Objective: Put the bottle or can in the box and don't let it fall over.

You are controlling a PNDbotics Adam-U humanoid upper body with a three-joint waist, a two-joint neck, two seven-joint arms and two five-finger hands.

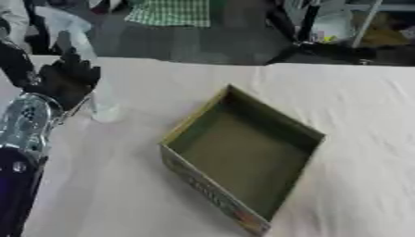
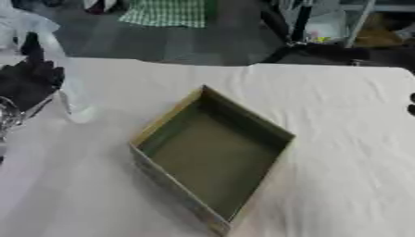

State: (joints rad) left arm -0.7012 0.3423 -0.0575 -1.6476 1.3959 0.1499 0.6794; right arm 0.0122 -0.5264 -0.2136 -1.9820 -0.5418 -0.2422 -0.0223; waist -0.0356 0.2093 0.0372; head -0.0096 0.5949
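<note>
A clear plastic bottle (image 1: 91,92) stands upright at the table's left, its base near the cloth; I cannot tell whether it touches. My left hand (image 1: 63,78), black, comes in from the left with its fingers curled round the bottle's middle. The open cardboard box (image 1: 304,134), olive inside with a printed outer wall, lies turned like a diamond in the middle of the table, to the right of the bottle and nearer to me. Of my right hand (image 2: 411,104) only a dark bit shows at the right edge of the right eye view.
A white cloth covers the table (image 1: 356,106). My left forearm (image 1: 24,125), silver and black, runs along the left edge. Beyond the table's far edge lie dark floor, a green checked cloth (image 1: 168,11) and metal frames (image 1: 324,28).
</note>
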